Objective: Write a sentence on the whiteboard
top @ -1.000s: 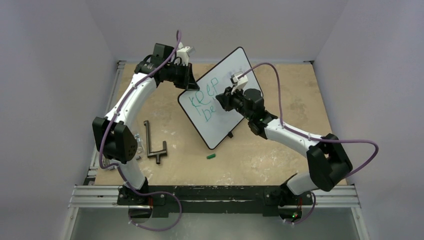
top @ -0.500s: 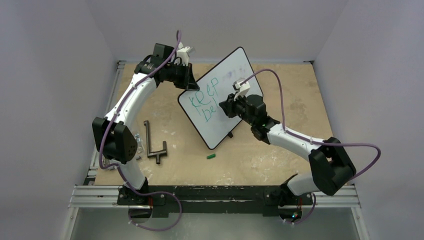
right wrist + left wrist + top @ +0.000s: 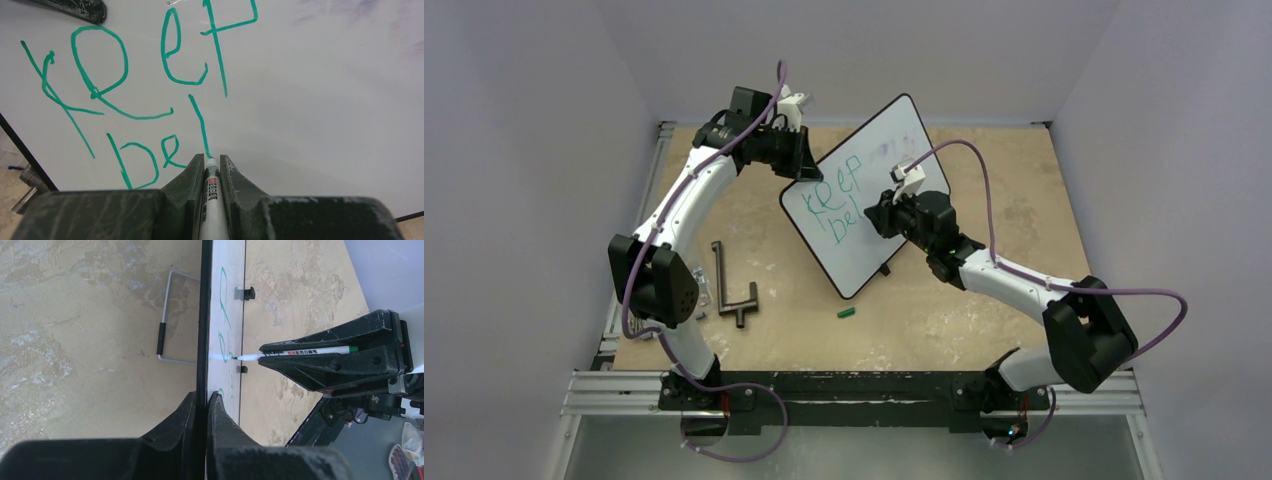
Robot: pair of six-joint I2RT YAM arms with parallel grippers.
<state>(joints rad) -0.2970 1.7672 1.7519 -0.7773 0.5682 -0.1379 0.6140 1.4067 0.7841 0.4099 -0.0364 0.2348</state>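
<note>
The whiteboard [image 3: 856,262] stands tilted at the table's middle, and my left gripper [image 3: 802,170] is shut on its left edge. In the left wrist view the fingers [image 3: 204,396] pinch the black frame of the whiteboard [image 3: 227,270]. My right gripper [image 3: 871,210] is shut on a white marker [image 3: 210,200], whose tip touches the whiteboard [image 3: 325,100]. The sentence [image 3: 125,65] in green reads "keep" with "bel" [image 3: 145,155] below it. The marker tip sits at the bottom of the long "l" stroke. The marker [image 3: 300,351] also shows side-on against the board.
A dark T-shaped metal tool [image 3: 732,290] lies left of the board. A small green cap [image 3: 846,313] lies on the table in front of it. The board's wire stand [image 3: 167,315] props it from behind. Walls close in three sides.
My right gripper slid a little down the board with the marker, leaving a new tall stroke after "be". The left gripper and the board have not moved.
</note>
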